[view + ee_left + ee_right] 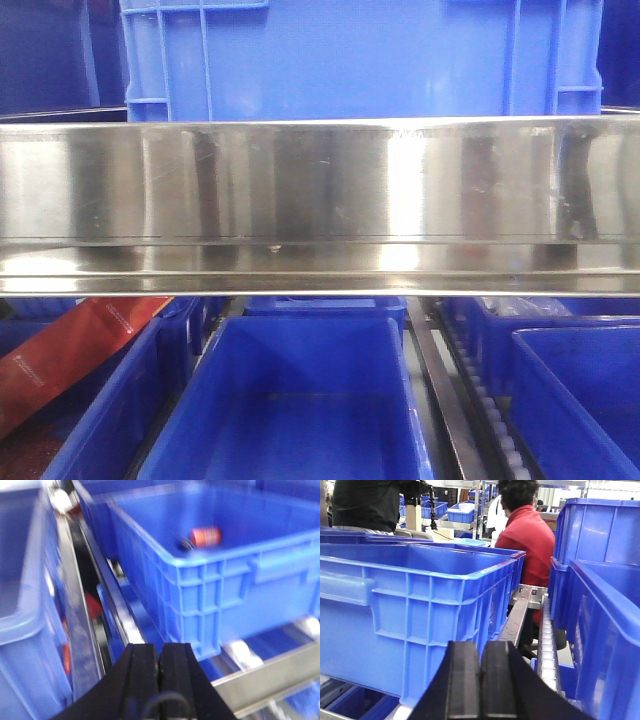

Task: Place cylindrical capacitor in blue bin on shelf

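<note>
The cylindrical capacitor (pixel 204 536), a red-orange can with a dark end, already lies on the floor of the blue bin (pixel 210 575) on the shelf (pixel 320 190), near the far wall, so the drop looks done. The left pincer (pixel 160 672) is closed with pad against pad and nothing between them, and the right pincer (pixel 480 680) is closed and empty likewise. The risk now is in pulling back: either arm could clip a bin rim or the steel rail and shove the bin along its rollers (the capacitor, being round, would likely roll). Neighbouring blue bins crowd both sides, a red packet (pixel 60 355) lies in the lower-left one, and a person in a red jacket (pixel 527 535) sits just beyond the rack.
</note>
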Motion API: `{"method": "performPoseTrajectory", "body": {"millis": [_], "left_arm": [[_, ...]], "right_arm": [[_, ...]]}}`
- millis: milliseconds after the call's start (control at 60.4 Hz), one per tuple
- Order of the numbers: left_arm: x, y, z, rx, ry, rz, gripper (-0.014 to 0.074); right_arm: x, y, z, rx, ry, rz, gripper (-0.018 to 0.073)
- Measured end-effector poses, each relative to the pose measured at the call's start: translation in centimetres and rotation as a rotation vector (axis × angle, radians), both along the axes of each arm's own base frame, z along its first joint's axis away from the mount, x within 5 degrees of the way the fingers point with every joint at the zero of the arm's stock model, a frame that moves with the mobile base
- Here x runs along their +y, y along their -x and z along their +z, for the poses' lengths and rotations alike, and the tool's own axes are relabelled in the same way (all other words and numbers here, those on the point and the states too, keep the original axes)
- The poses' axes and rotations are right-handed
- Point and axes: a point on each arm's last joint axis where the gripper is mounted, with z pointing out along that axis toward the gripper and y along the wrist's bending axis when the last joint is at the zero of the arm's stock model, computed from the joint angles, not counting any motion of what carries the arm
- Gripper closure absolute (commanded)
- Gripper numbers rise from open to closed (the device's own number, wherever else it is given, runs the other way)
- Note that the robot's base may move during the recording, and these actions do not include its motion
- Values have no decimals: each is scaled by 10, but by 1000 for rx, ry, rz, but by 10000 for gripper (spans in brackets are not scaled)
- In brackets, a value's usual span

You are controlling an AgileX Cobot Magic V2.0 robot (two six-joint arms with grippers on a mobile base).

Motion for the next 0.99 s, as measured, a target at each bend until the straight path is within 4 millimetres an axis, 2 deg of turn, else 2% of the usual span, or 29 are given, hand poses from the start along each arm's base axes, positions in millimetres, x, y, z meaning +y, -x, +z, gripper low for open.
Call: {"method": "performPoseTrajectory", "body": {"millis": [132,381,480,629,729,993], "left_arm": [[10,10,-30,-76,34,77,707],[25,29,-121,-224,79,245,707],[28,31,-154,-256,97,294,707],[30,24,-194,-204,125,334,707],[30,21,-209,-180,131,342,707],[30,21,-209,-206,121,343,707]], "right_arm": [[0,0,0,0,0,0,722],[0,0,0,0,0,0,722],[0,0,0,0,0,0,722],[0,0,0,-1,-2,-1,722],[0,0,0,-2,-3,-1,722],[0,0,-1,-4,-3,-1,722]]}}
